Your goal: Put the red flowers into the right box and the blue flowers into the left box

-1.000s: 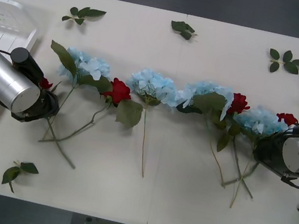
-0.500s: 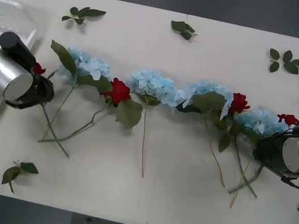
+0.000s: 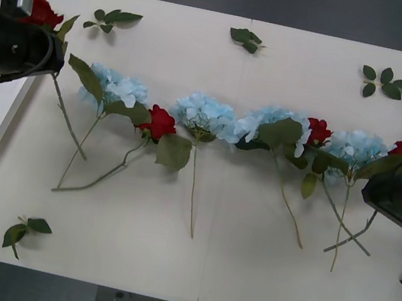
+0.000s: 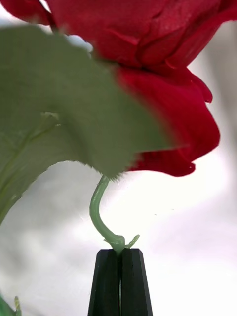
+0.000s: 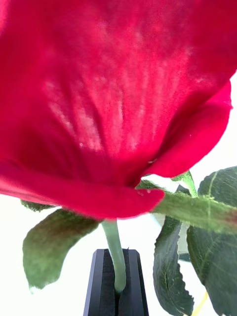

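Both claws pinch rose stems — left claw (image 5: 117, 289) under one red flower (image 5: 113, 98), right claw (image 4: 120, 281) likewise.

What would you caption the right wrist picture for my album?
Right gripper shut on a red flower by its curled green stem.

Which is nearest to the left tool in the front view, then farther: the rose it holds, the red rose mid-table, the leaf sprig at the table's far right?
1. Held rose, at the left tool.
2. Mid-table rose, centre-left.
3. Leaf sprig, far right.
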`<state>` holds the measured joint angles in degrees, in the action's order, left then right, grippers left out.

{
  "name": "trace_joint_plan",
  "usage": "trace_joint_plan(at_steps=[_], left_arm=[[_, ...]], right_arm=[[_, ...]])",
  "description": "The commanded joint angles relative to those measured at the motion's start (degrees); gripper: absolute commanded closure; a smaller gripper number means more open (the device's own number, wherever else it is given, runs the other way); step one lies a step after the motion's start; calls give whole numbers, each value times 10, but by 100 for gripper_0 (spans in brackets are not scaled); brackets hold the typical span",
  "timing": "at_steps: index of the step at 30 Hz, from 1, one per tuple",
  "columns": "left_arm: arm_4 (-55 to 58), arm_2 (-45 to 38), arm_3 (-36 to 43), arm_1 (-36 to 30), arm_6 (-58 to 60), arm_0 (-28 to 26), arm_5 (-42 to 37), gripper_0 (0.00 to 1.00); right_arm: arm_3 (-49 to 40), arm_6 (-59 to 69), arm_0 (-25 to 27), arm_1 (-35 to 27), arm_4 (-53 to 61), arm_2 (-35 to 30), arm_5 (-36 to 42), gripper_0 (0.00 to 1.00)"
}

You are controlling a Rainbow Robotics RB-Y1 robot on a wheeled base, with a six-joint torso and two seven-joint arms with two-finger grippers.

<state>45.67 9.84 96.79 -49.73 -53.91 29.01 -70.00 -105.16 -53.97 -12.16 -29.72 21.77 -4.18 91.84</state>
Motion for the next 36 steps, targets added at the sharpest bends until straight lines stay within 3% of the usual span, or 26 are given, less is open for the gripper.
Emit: trace_joint_plan(at_steps=[1, 9, 17, 27, 36], left_arm=[[12, -22, 65, -10, -12, 12, 29, 100], [48, -79, 116, 46, -91, 12, 49, 100], [103, -112, 119, 118, -233, 12, 63, 100], [176, -120, 119, 212, -400, 13, 70, 100], [210, -98, 120, 293, -602, 17, 79, 100]], right_arm=[[-64, 0, -5, -8, 0, -26, 30, 100], [-121, -42, -5, -37, 17, -106, 81, 100], [-95, -165, -6, -68, 71, -225, 90, 100], [-3, -307, -6, -143, 80, -269, 55, 100], [210, -438, -33, -217, 151, -267, -82, 100]])
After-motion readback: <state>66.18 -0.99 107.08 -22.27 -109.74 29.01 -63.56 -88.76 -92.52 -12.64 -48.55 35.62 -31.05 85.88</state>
